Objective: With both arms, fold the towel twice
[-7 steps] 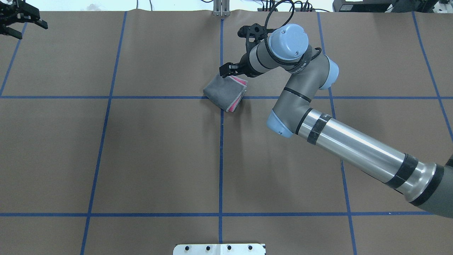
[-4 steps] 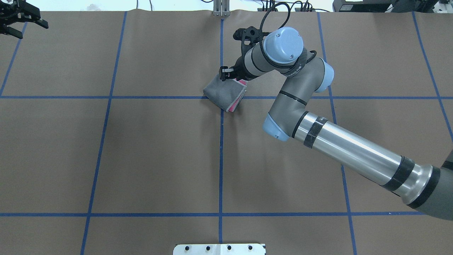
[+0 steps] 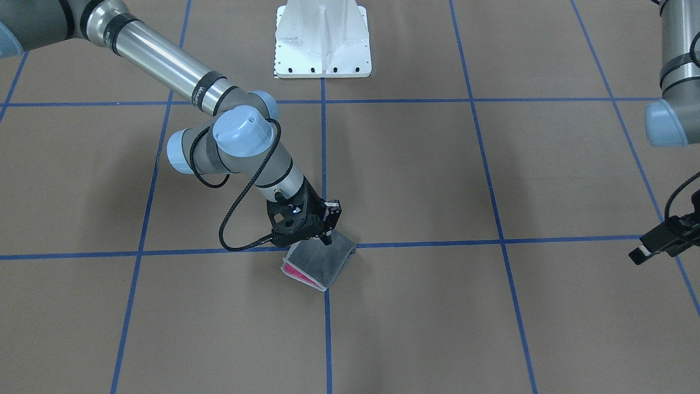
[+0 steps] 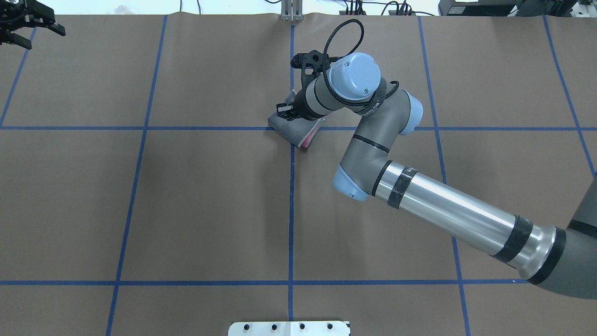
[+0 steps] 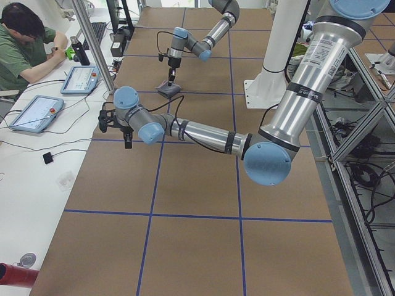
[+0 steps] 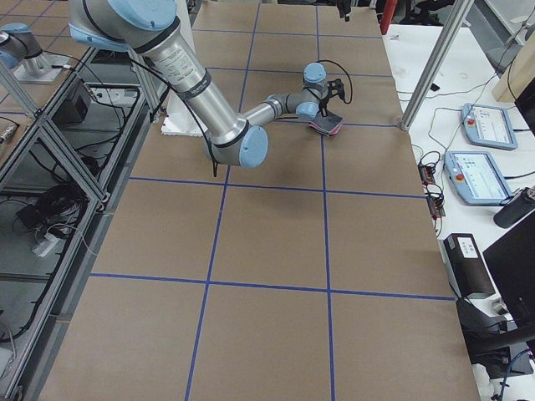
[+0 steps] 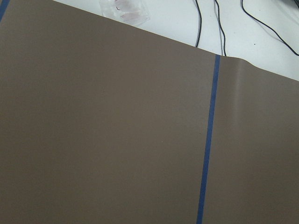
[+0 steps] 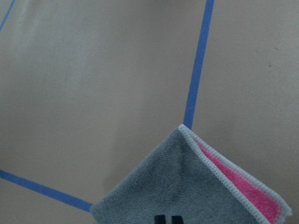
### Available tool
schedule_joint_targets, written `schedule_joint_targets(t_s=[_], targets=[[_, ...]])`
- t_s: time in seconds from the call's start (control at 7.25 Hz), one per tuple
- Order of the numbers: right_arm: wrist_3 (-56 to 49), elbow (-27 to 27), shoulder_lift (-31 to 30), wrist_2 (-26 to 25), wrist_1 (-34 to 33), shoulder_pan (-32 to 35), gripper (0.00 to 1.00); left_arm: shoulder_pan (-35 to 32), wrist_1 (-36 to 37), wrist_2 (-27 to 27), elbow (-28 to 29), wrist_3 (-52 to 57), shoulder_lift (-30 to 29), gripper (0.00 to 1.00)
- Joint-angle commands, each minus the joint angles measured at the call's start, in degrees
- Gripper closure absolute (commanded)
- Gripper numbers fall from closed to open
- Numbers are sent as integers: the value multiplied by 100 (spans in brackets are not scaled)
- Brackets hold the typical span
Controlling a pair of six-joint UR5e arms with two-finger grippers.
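Observation:
The towel point(image 4: 293, 131) lies folded near the table's far middle, on a crossing of blue tape lines. Its dark grey face is up and pink layers show along one open edge point(image 8: 243, 186). My right gripper point(image 4: 284, 110) is low over the towel's top point(image 3: 322, 262), pointing down at the grey face. Its two fingertips point(image 8: 161, 218) sit close together with nothing between them, so it is shut. My left gripper point(image 4: 29, 27) hangs open far off at the table's far left corner point(image 3: 651, 249), away from the towel.
Blue tape lines point(image 4: 291, 210) split the brown table cover into squares. The white pedestal base point(image 3: 322, 44) stands at the robot's edge. Beyond the far edge are cables, tablets point(image 5: 80, 79) and a seated person point(image 5: 24, 43).
My right gripper has slid from the towel's far right corner across onto its grey top, and the arm's elbow followed to the left. The towel and left gripper have stayed put.

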Motion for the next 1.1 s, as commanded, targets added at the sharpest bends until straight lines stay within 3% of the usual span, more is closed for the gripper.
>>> schedule_joint_targets(t_s=[0.0, 0.28, 0.97], targets=[[-6, -121, 248, -127, -174, -80, 100, 0, 7, 0, -1, -7, 8, 0], [-15, -576, 519, -363, -166, -80, 100, 0, 7, 0, 7, 2, 8, 0], [-7, -1062, 829, -663, -166, -352, 100, 0, 7, 0, 34, 2, 8, 0]])
